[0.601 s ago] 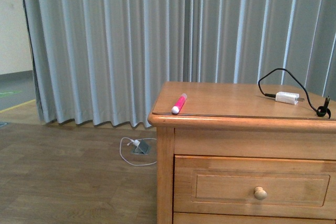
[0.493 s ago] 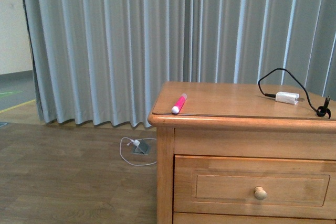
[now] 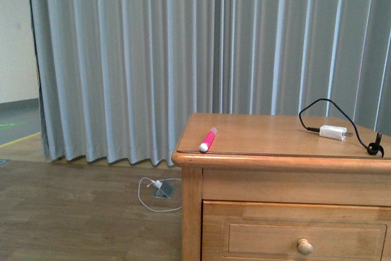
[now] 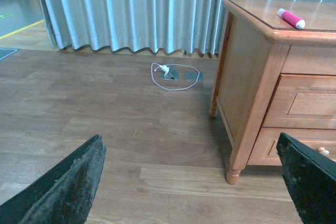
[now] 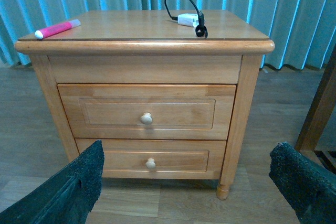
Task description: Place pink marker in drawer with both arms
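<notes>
The pink marker (image 3: 208, 139) lies on the dresser top near its front left corner, white end toward me. It also shows in the left wrist view (image 4: 291, 18) and the right wrist view (image 5: 56, 28). The top drawer (image 5: 146, 111) is closed, with a round pale knob (image 3: 304, 247). My left gripper (image 4: 191, 192) is open and empty, low over the floor to the dresser's left. My right gripper (image 5: 191, 187) is open and empty, in front of the dresser and well short of it. Neither arm shows in the front view.
A white charger plug (image 3: 333, 131) with black cable lies on the dresser top at the right. A second drawer (image 5: 150, 160) sits below the top one. A white cable and floor socket (image 3: 160, 186) lie by the grey curtain. A wooden furniture leg (image 5: 319, 109) stands right of the dresser.
The front view has shifted upward a little: the dresser and marker sit lower in the picture. The marker has not moved on the dresser top.
</notes>
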